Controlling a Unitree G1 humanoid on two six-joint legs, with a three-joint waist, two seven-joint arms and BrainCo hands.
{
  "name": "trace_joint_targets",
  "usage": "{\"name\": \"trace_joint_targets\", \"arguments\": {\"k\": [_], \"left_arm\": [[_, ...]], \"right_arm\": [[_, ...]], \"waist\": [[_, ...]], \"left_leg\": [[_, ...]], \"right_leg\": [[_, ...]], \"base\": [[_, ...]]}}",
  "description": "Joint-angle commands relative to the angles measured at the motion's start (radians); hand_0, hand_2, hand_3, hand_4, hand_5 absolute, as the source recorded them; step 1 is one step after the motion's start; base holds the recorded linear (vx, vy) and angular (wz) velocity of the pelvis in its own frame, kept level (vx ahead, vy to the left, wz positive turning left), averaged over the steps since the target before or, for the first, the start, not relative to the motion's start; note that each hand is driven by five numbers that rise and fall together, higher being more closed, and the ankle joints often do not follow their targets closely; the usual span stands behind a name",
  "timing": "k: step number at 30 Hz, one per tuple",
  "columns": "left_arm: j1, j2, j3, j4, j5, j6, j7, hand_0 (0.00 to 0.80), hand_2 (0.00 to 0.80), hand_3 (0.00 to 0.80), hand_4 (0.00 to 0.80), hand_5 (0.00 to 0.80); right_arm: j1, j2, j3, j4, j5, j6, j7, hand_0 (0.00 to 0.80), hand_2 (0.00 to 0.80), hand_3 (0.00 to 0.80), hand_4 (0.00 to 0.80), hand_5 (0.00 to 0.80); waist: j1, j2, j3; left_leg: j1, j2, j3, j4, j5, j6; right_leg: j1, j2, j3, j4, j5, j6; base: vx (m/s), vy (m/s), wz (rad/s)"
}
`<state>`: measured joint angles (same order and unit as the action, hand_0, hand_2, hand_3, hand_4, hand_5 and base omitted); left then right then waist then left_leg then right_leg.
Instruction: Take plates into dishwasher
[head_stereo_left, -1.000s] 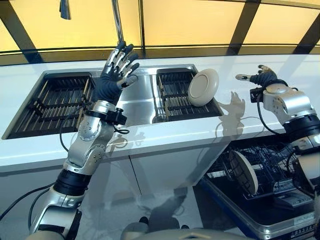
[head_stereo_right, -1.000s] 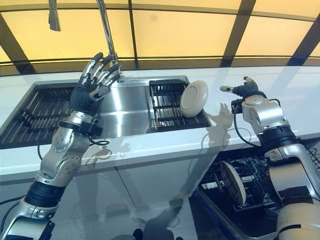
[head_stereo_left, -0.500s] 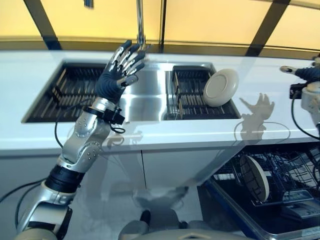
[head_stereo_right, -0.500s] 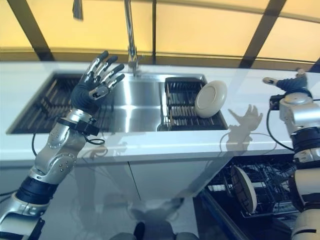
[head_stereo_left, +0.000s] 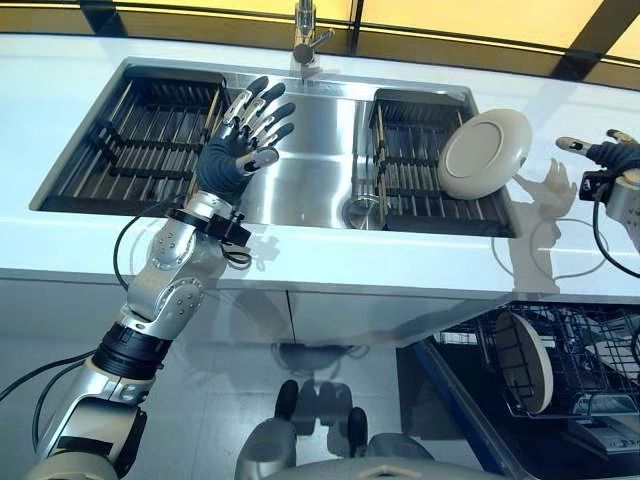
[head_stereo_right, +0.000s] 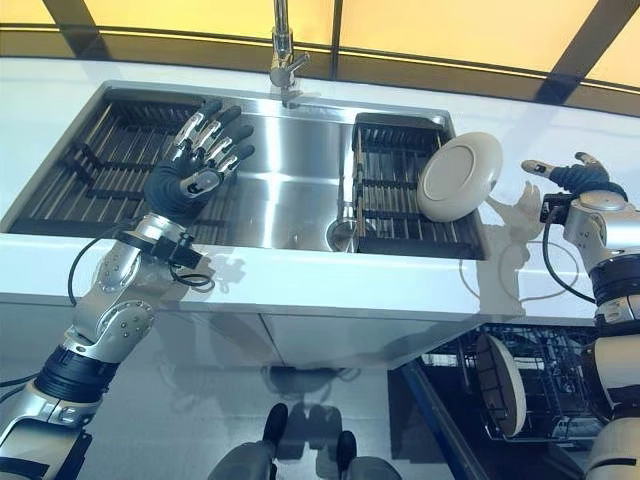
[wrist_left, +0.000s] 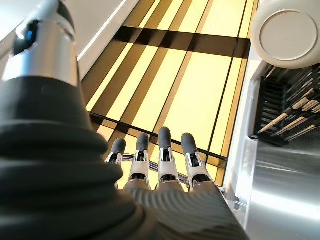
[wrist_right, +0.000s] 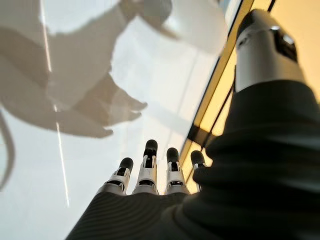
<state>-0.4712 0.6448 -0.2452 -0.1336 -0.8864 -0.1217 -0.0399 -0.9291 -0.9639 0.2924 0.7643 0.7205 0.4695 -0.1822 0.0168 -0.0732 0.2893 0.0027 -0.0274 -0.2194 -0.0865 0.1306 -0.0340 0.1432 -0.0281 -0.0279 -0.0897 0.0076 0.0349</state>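
Fingers (head_stereo_left: 262, 108) of the left hand (head_stereo_left: 232, 158) spread straight and empty above the sink (head_stereo_left: 300, 180); the right hand (head_stereo_right: 578, 178), fingers likewise released, hovers over the table (head_stereo_left: 300, 275); the plate (head_stereo_left: 484, 153) leans on the rack (head_stereo_left: 420, 170) between them, nearer the right; reaching step, the next move likely calling for a grasp on its rim.

White countertop (head_stereo_left: 330, 280) carries a recessed steel sink (head_stereo_left: 300, 185). Dark slatted rack (head_stereo_left: 140, 145) sits in the left section, another dark rack (head_stereo_left: 425, 175) in the right. A cream plate (head_stereo_left: 483, 153) stands tilted on its edge at the right rack's far right corner. Faucet (head_stereo_left: 305, 30) rises behind the basin.
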Motion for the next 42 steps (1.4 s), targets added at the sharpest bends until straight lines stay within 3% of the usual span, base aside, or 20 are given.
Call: {"name": "trace_joint_targets", "arguments": {"k": [1,13,30,42], "left_arm": [[-0.046,-0.036,0.010,-0.029,0.019,-0.028,-0.033,0.000,0.000,0.000,0.000,0.000],[-0.009,-0.062,0.012,-0.017,0.039,-0.030,-0.053,0.000,0.000,0.000,0.000,0.000],[0.001,-0.062,0.003,-0.017,0.038,-0.052,-0.044,0.000,0.000,0.000,0.000,0.000],[0.009,-0.088,-0.003,-0.016,0.060,-0.050,-0.017,0.000,0.000,0.000,0.000,0.000]], "right_arm": [[-0.067,-0.035,0.039,0.000,0.024,-0.047,0.029,0.000,0.000,0.000,0.000,0.000],[-0.009,0.044,-0.045,-0.014,0.185,-0.084,0.100,0.000,0.000,0.000,0.000,0.000],[-0.030,0.055,-0.025,0.022,0.141,-0.080,0.117,0.000,0.000,0.000,0.000,0.000],[-0.068,0.086,0.036,-0.002,0.068,-0.025,0.146,0.000,0.000,0.000,0.000,0.000]], "waist": [[0.024,-0.001,-0.034],[0.023,0.020,-0.032],[0.031,0.040,-0.016],[0.034,0.037,-0.031]], "left_leg": [[0.088,-0.036,0.065,-0.001,-0.135,0.098],[0.093,-0.030,0.056,-0.001,-0.135,0.088],[0.084,-0.028,0.035,-0.001,-0.127,0.077],[0.098,-0.028,0.027,-0.001,-0.127,0.077]], "right_leg": [[-0.080,0.020,0.002,0.096,0.010,-0.021],[-0.055,0.021,0.000,0.075,0.003,-0.034],[-0.042,0.017,-0.013,0.059,-0.003,-0.047],[-0.023,0.015,-0.019,0.059,-0.012,-0.053]], "base": [[0.054,-0.033,0.02],[0.023,-0.030,0.00],[0.000,-0.002,0.00],[0.022,0.012,0.01]]}}
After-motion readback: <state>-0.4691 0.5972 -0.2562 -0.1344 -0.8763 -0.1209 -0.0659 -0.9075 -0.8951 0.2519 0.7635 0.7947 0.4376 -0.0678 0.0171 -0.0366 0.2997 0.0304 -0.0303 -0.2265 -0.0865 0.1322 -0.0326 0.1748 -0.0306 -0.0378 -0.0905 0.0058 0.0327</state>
